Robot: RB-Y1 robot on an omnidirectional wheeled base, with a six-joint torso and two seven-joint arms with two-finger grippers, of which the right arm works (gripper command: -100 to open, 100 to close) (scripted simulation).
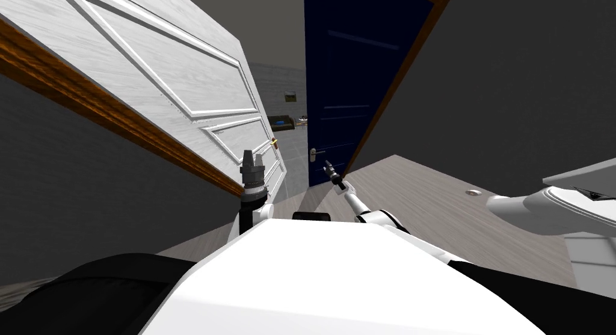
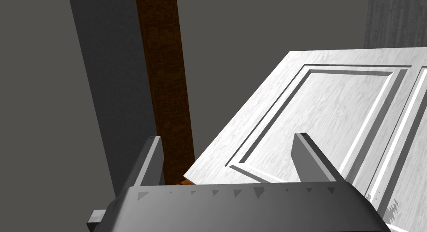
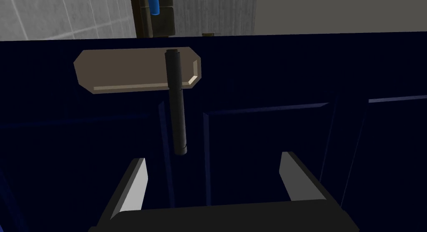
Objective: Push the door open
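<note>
The blue door (image 1: 355,79) stands ahead, right of centre, its right edge along a brown frame (image 1: 397,91). Its lever (image 1: 317,152) sits low on its left side. The right pincer (image 1: 329,167) is stretched out towards that door, just right of the lever. In the right wrist view the pincer (image 3: 213,158) is spread and empty, facing the blue door (image 3: 271,75). The dark lever (image 3: 176,104) and its tan plate (image 3: 125,71) lie just beyond the fingers. Whether they touch the door cannot be told.

On the left is a white panelled door (image 1: 168,79). The left pincer (image 1: 253,156) is raised close before its near lower part, and its fingers (image 2: 308,154) are spread, empty.
</note>
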